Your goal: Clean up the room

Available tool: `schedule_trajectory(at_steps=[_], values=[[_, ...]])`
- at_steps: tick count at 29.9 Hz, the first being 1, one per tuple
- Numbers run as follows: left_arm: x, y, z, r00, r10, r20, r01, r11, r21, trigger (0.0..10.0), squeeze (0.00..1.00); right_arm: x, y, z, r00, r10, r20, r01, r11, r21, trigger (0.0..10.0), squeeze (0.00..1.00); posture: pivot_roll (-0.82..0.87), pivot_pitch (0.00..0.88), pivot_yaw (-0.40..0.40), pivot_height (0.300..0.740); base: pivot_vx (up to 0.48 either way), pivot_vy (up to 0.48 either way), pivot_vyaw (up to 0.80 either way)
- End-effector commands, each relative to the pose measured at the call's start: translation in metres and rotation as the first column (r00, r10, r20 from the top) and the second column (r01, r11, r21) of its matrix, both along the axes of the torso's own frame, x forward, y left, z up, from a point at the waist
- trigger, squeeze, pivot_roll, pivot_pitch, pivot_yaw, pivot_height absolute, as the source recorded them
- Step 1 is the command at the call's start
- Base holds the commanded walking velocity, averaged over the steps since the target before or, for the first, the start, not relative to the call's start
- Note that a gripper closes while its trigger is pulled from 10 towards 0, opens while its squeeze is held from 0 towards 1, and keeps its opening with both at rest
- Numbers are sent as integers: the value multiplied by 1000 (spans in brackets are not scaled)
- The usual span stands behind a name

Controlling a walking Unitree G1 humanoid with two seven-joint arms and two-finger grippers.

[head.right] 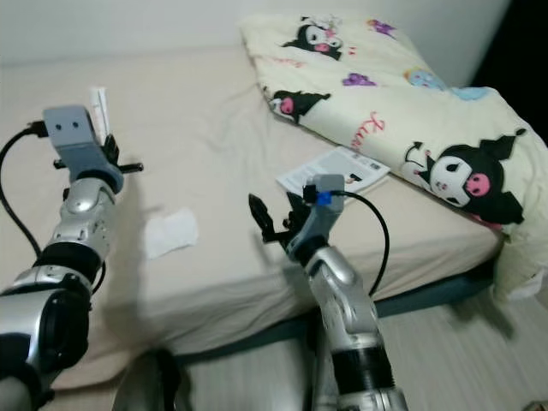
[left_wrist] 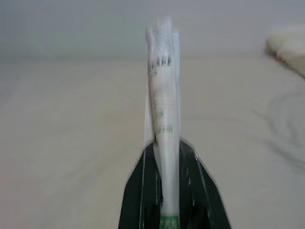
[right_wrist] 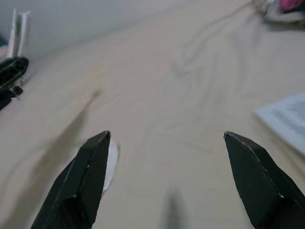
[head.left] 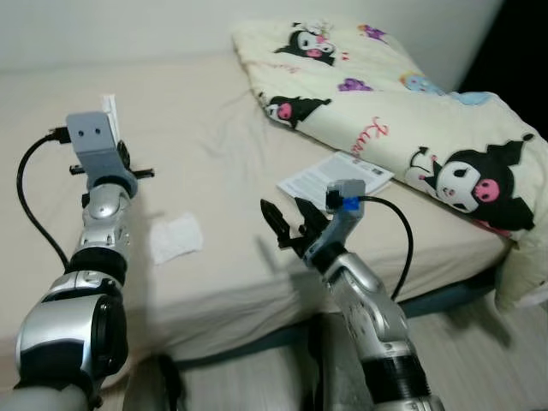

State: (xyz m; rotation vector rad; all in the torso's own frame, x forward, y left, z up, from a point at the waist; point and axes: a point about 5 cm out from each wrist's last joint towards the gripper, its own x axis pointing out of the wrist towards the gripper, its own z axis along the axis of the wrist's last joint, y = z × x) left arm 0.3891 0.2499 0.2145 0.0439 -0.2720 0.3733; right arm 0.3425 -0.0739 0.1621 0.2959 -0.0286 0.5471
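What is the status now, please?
Left gripper shut on folded paper packet, held above bed. Right gripper open, fingers apart, facing tissue. Leaflet beside quilt. Nothing blocking.

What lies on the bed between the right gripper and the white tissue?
Bare beige sheet, as the left eye view shows: nothing sits between the open right gripper and the tissue.

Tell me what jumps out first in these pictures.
The cream blanket with black cartoon characters, bunched at the bed's far right. Next, the left gripper raised over the mattress, shut on a folded white paper packet. The right gripper hangs open over the sheet, between a white tissue and a leaflet.
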Motion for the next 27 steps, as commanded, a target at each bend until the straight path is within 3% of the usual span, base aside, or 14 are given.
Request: schedule_trajectory(at_steps=[1, 3, 5, 6, 10, 13, 14, 18, 20, 21, 22, 23, 24, 27], values=[[-12, 4, -7, 1000, 13, 28, -16, 992, 126, 0, 0, 12, 12, -8, 998, 48, -29, -49, 998, -42, 10000, 0, 46, 165, -32, 480, 0, 0, 0], [-14, 4, -10, 1000, 11, 29, -15, 989, 146, 0, 0, 15, 14, -8, 998, 58, -33, -60, 997, -42, 10000, 0, 46, 165, -32, 480, 0, 0, 0], [-36, 10, -43, 998, 39, -45, -29, 979, 203, 0, 0, 24, 24, -6, 995, 93, -44, -96, 991, -92, 10000, 0, 136, 180, -83, 480, 0, 0, 0], [-36, 10, -43, 998, 39, -45, -29, 979, 203, 0, 0, 24, 24, -6, 995, 93, -44, -96, 991, -92, 10000, 0, 136, 180, -83, 480, 0, 0, 0], [-63, 19, -74, 988, 94, -119, -66, 973, 219, 0, 0, 30, 32, -4, 990, 128, -51, -134, 983, -125, 10000, 0, 153, 197, -98, 480, 0, 0, 0], [-107, 28, -105, 967, 166, -192, -136, 977, 162, 0, 0, 29, 47, -6, 975, 211, -67, -219, 965, -147, 10000, 0, 209, 243, -131, 480, 0, 0, 0], [-117, 28, -109, 963, 177, -204, -147, 977, 153, 588, 0, 27, 52, -7, 968, 241, -67, -249, 956, -158, 10000, 0, 214, 247, -133, 480, 0, 0, 0], [-134, 21, -110, 963, 170, -210, -136, 977, 164, 667, 0, 21, 68, -11, 946, 318, -69, -325, 924, -199, 10000, 0, 254, 289, -137, 480, 0, 0, 0], [-134, 21, -110, 963, 170, -210, -136, 977, 164, 667, 0, 21, 68, -11, 946, 318, -69, -325, 924, -199, 10000, 0, 254, 289, -137, 480, 0, 0, 0], [-140, 16, -109, 964, 159, -213, -124, 978, 166, 1098, 0, 18, 75, -13, 938, 338, -74, -346, 911, -225, 10000, 0, 262, 301, -138, 480, 0, 0, 0], [-151, 5, -106, 966, 129, -226, -92, 982, 167, 5686, 0, 15, 84, -20, 937, 337, -89, -348, 893, -286, 10000, 0, 269, 324, -137, 480, 0, 0, 0], [-151, 5, -106, 966, 129, -226, -92, 982, 167, 5686, 0, 15, 84, -20, 937, 337, -89, -348, 893, -286, 10000, 0, 269, 324, -137, 480, 0, 0, 0], [-153, 0, -105, 966, 108, -233, -70, 984, 164, 10000, 0, 15, 85, -23, 945, 313, -97, -327, 886, -328, 10000, 0, 271, 337, -137, 480, 0, 0, 0], [-157, -6, -102, 967, 79, -243, -38, 985, 168, 10000, 0, 16, 82, -29, 963, 250, -106, -271, 877, -396, 10000, 0, 270, 363, -133, 480, 0, 0, 0]])
